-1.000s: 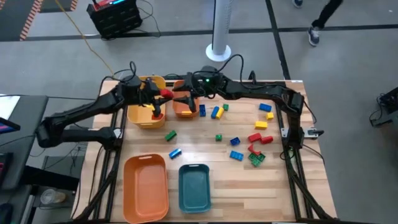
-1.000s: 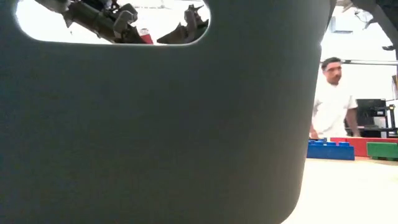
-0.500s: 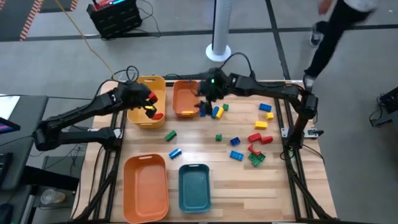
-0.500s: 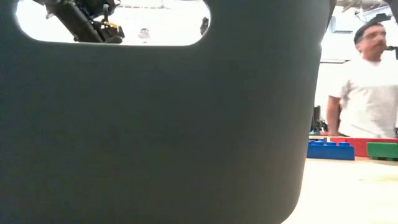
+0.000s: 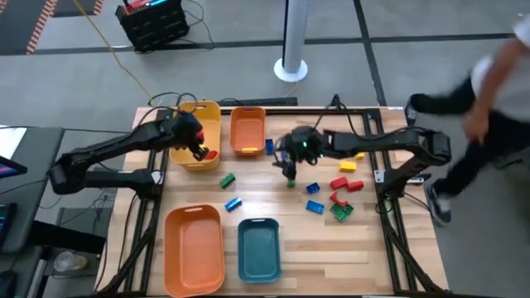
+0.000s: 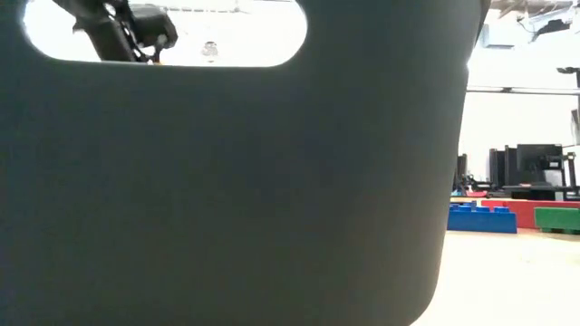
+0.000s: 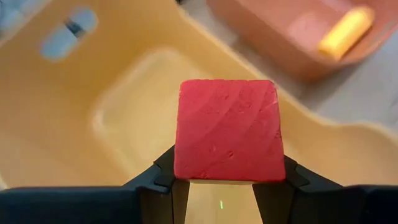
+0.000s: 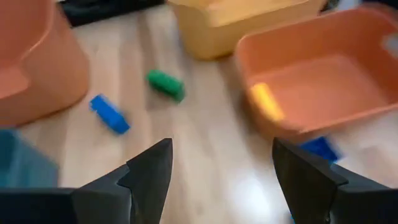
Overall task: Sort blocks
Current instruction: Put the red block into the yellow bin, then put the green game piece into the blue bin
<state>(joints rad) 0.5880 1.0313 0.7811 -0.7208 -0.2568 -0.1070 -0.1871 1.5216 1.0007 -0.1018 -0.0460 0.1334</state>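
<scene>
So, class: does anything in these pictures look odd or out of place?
Yes: the teal bin stands right against the low camera, hiding most of the table. Otherwise, loose blocks lie scattered, awaiting sorting.

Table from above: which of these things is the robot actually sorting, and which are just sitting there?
Part of the job:
- red block, held in the left gripper over the yellow bin
- loose blocks on the table
- right gripper, jaws open

Just there:
- white pole
- person walking past
</scene>
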